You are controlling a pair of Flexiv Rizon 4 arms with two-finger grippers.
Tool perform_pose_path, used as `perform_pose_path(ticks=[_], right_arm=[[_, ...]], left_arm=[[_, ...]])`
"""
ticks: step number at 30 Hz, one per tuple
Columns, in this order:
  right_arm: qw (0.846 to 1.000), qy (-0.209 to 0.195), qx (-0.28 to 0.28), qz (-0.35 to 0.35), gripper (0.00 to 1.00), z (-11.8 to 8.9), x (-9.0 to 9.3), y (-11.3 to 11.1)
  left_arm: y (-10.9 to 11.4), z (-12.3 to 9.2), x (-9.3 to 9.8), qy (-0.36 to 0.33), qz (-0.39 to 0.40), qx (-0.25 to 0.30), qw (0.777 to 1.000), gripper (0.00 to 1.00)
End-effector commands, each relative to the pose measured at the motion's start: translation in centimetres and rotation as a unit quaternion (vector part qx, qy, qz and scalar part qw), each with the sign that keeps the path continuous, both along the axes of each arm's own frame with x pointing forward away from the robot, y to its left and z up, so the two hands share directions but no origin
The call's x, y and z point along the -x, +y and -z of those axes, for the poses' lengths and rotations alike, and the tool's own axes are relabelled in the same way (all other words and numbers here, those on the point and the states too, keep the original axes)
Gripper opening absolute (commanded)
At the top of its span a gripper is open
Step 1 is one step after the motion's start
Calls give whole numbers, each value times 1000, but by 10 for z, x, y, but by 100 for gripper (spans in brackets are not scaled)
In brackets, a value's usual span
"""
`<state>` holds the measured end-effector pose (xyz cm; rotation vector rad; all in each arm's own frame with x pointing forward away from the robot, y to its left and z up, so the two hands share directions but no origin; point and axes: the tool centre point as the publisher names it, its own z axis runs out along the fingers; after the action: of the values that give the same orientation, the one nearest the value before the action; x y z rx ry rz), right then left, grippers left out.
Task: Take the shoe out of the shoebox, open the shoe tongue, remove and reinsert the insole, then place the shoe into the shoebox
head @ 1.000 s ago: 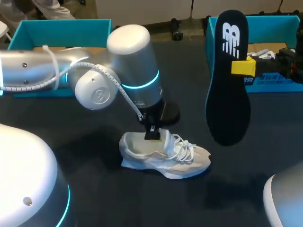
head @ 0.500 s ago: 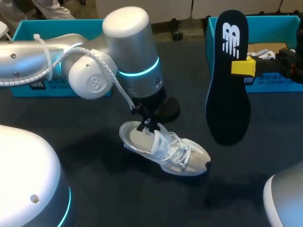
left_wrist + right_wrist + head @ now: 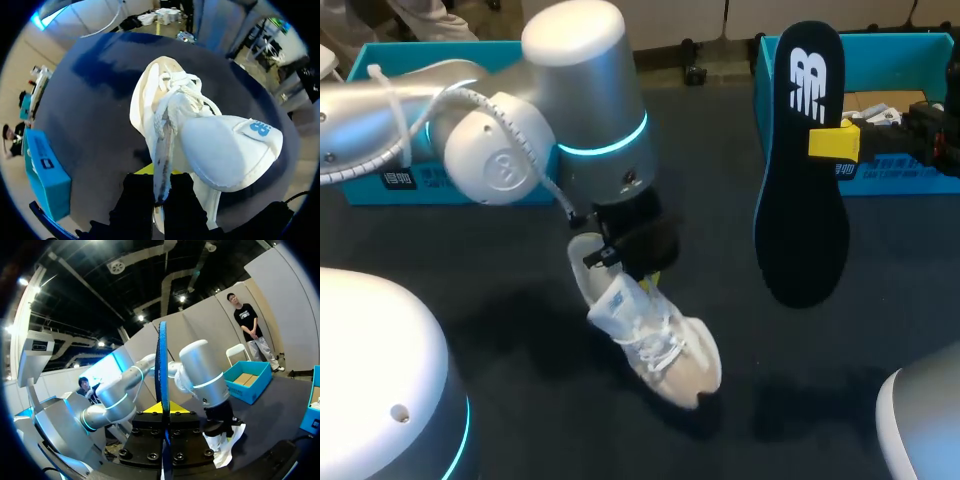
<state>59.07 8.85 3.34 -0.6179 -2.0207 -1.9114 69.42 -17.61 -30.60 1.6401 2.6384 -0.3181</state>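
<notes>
Your left gripper (image 3: 159, 182) grips an edge of the upper (image 3: 163, 145) of the shoe (image 3: 658, 345), which hangs toe-down; you can't tell if the toe touches the table (image 3: 890, 300). Right of the shoe, your right gripper (image 3: 835, 143) clamps the upright insole (image 3: 803, 200).

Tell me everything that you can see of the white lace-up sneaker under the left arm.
The white lace-up sneaker looks like pale fabric, with white laces and a padded tongue bearing a small blue logo. It hangs tilted, heel up, toe down toward the dark table. The left gripper pinches a thin edge of its upper.
</notes>
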Motion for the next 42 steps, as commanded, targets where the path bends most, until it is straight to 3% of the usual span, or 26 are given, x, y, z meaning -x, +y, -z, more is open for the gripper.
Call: perform_pose_path(ticks=[1,16,26,42], right_arm=[[1000,0,0,-2,0,0,-3,2],[1000,0,0,-2,0,0,-3,2],[1000,0,0,-2,0,0,-3,2],[1000,0,0,-2,0,0,-3,2]], left_arm=[[1,2,7,-27,97,-4,995,0],[-17,12,30,-25,185,-42,982,0],[-21,31,43,-13,214,-63,975,0],[-36,59,47,2,235,-76,969,0]])
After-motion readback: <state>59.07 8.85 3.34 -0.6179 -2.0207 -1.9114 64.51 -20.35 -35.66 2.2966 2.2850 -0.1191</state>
